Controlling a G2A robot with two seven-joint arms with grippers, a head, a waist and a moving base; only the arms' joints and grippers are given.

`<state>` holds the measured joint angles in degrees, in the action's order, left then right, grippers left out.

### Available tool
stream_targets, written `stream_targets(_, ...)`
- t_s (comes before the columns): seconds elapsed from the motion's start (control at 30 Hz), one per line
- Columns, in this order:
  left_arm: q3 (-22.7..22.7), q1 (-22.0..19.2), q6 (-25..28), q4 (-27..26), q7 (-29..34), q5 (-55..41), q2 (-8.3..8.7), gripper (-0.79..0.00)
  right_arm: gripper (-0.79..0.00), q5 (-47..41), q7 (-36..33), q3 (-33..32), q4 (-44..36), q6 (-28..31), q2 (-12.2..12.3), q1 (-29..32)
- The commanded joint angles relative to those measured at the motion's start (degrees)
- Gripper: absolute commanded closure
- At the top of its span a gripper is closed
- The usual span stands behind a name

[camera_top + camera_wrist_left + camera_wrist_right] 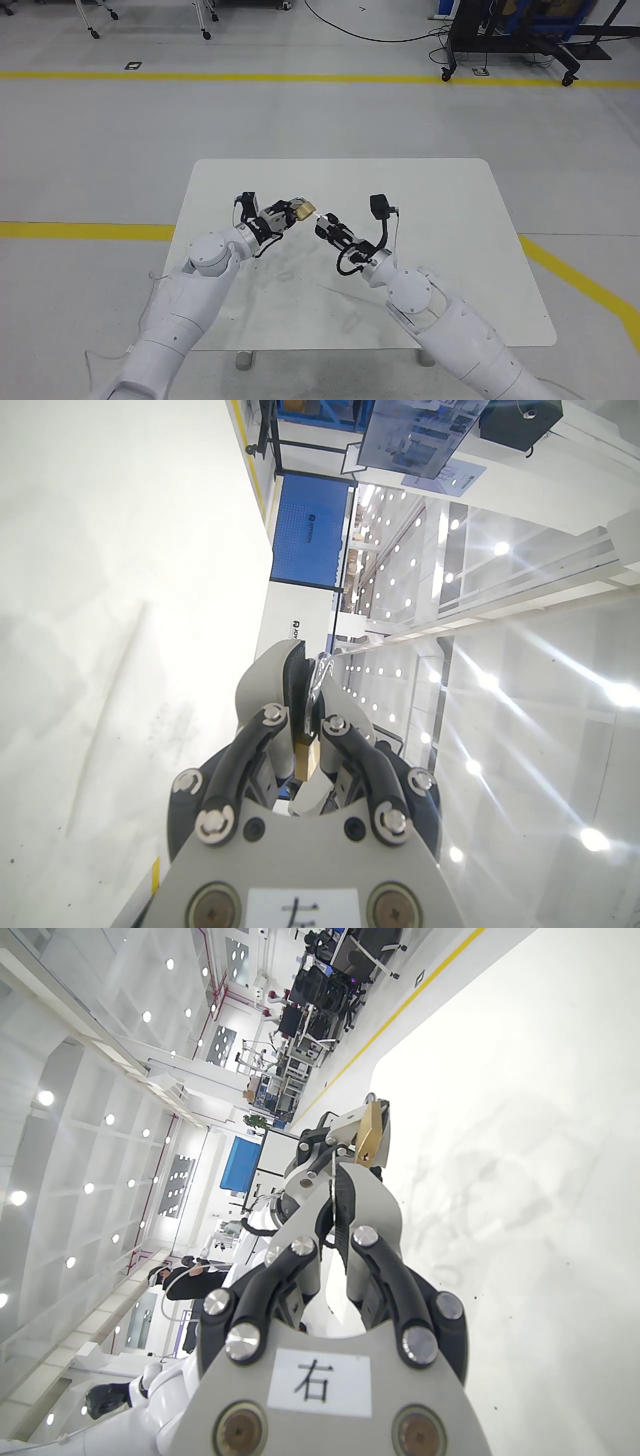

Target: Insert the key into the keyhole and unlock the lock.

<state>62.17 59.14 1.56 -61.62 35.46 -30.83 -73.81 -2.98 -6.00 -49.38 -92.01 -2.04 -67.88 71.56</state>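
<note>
Both arms bend in over the middle of the white table [450,200]. The left gripper [290,213] is squeezed tight on the gold lock [303,209]. The right gripper [323,223] pinches the thin key [332,1183], just beside the lock.

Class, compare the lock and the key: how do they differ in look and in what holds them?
The lock is brass and blocky; the key is silver and thin. The left gripper holds the lock; the right gripper holds the key. Both are held up off the table, close together.
</note>
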Motion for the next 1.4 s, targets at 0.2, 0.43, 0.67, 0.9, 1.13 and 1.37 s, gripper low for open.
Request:
stream_targets(0.2, 1.3, 0.9, 1.5, -0.4, -1.8, -1.1, -0.09, 0.000, 0.000, -3.5, -1.2, 0.5, 2.9, 0.8, -1.3, -1.2)
stream_targets(0.43, 1.2, 0.8, 1.6, -0.5, 0.1, -0.3, -0.16, 0.000, 0.000, -5.4, -1.6, 1.2, 6.2, 1.9, -2.5, -2.7)
stream_targets(0.67, 1.4, 0.8, 1.7, -0.3, 0.6, -0.4, -0.28, 0.000, 0.000, -5.8, -1.3, 1.6, 8.0, 2.3, -3.5, -3.6)
stream_targets(0.9, 2.1, 0.9, 1.7, -0.4, -0.5, -0.7, -0.34, 0.000, 0.000, -5.2, -1.7, 1.2, 7.9, 3.0, -4.0, -3.4)
stream_targets(1.13, 2.5, 1.2, 0.8, -0.7, 0.0, -1.0, -0.36, 0.000, 0.000, -4.3, -2.3, 0.5, 7.3, 3.4, -4.3, -2.6)
stream_targets(1.37, 2.1, 1.5, 0.7, -1.2, 0.8, 0.5, -0.40, 0.000, 0.000, -3.8, -2.5, -0.1, 7.6, 3.3, -4.7, -2.3)
